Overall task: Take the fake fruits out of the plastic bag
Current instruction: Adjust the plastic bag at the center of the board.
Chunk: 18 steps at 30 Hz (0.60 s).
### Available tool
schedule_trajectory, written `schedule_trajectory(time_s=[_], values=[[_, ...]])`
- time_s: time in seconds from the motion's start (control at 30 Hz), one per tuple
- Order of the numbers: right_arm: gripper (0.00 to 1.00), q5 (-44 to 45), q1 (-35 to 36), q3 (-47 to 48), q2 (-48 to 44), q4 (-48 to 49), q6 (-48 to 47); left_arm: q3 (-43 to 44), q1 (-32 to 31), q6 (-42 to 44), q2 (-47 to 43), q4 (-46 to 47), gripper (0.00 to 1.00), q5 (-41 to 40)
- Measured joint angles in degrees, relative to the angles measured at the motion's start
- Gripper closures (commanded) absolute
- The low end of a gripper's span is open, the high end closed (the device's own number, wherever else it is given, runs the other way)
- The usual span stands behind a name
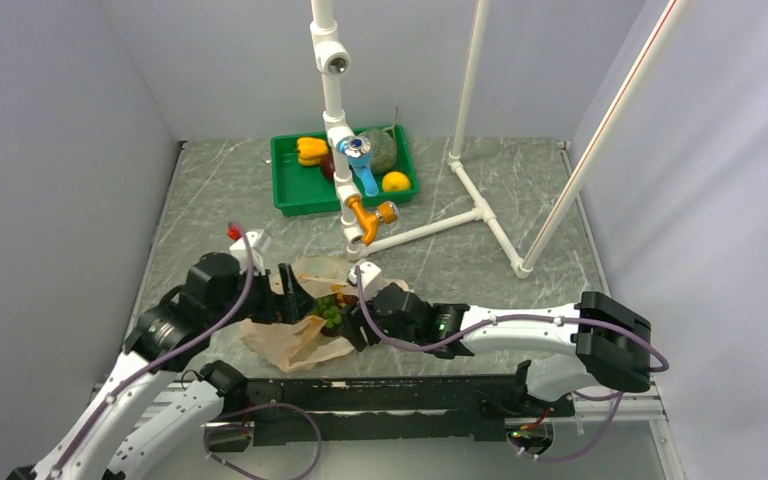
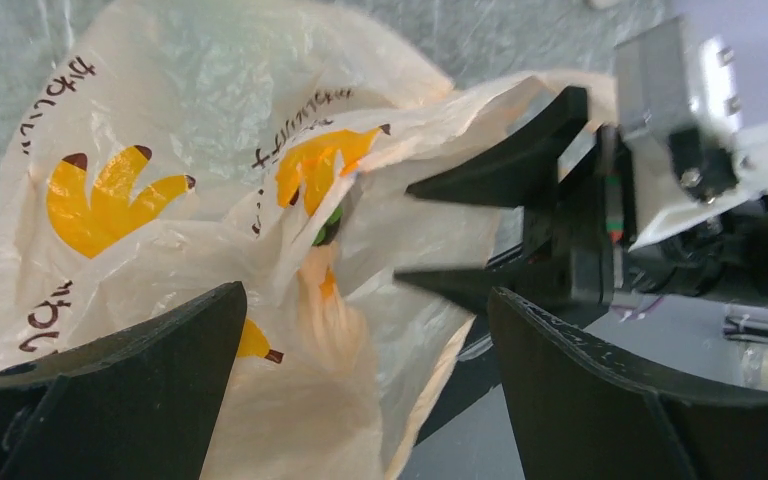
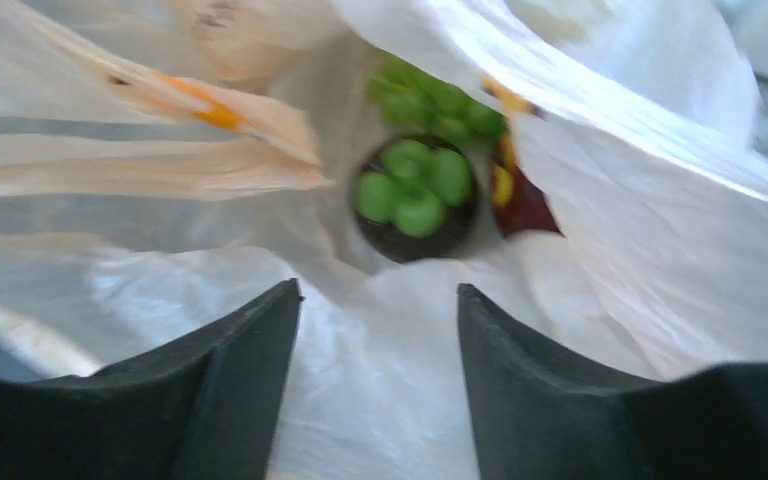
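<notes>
Marble tabletop (image 1: 220, 190) — plastic bag (image 1: 290, 345) half-hides fake fruits (image 3: 415, 190); left gripper (image 2: 367, 295) wide, right gripper (image 3: 378, 290) parted — neither gripping.

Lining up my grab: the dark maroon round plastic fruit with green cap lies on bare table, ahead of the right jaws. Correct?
No. The dark maroon round plastic fruit lies inside the crinkly peach plastic bag, ahead of the jaws of the right gripper; the right wrist view shows it.
</notes>
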Motion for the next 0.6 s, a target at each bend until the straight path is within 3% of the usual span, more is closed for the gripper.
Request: schedule_trajectory(time_s=[0.13,0.33,0.6], values=[[0.45,1.66,-1.55,-4.37,-0.20,-0.46,1.51,-3.48,-1.97,-0.94,3.96,0.31,0.11,-0.39],[0.46,0.15,0.31,-9.27,-0.13,-1.11,4.13,-6.67,-2.67,-3.10,0.92,-4.02,0.15,-2.10],[0.39,1.11,2.12,-4.87,-1.27,-5.44,2.86,-5.73,-2.67,-2.95,-1.16,-6.05,0.17,-3.56]])
